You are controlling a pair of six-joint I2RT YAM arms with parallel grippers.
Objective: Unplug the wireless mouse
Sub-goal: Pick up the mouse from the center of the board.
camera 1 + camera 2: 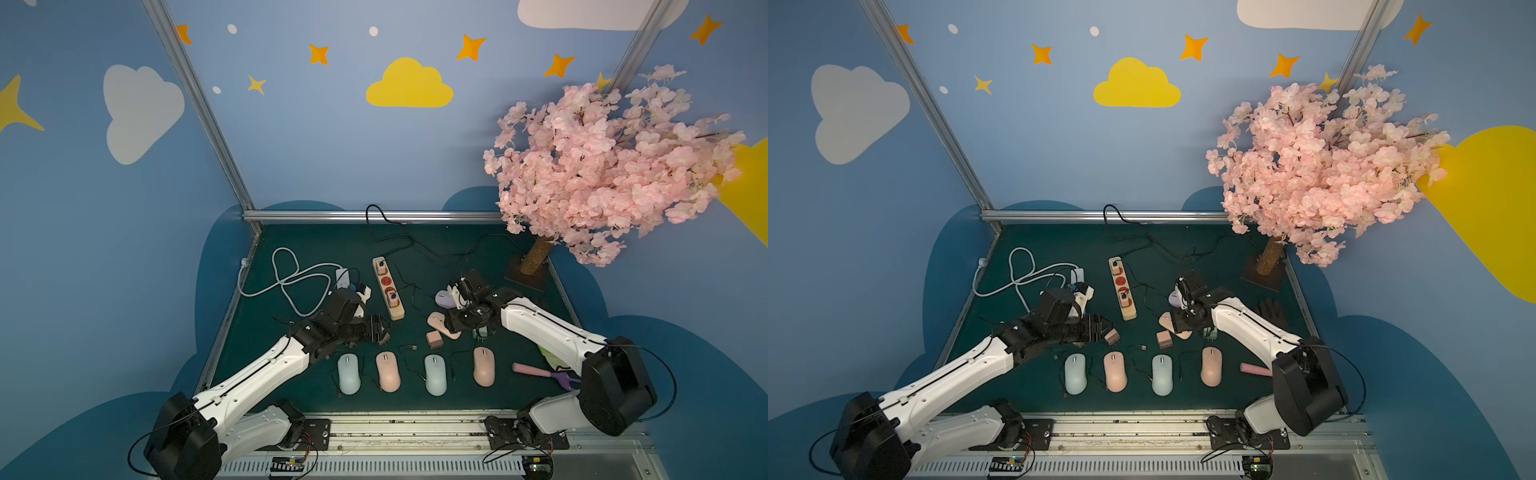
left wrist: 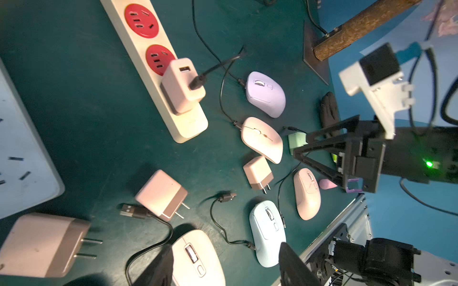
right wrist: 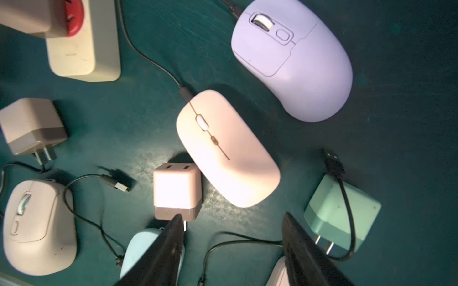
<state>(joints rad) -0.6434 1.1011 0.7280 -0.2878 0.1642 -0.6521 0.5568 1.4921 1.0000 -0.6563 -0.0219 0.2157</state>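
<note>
The flat pink mouse (image 3: 228, 148) lies mid-table, cable plug (image 3: 184, 92) seated in its nose, a loose pink charger (image 3: 177, 193) just beside its flank; pulling the plug with nothing pinning the light shell would likely drag the mouse, or a finger could snag that charger. The right gripper (image 3: 233, 216) hovers above it, wrist bent down, jaws apart and empty; the left gripper (image 2: 225, 247) hangs beside the power strip (image 1: 388, 286), also apart, holding nothing.
</note>
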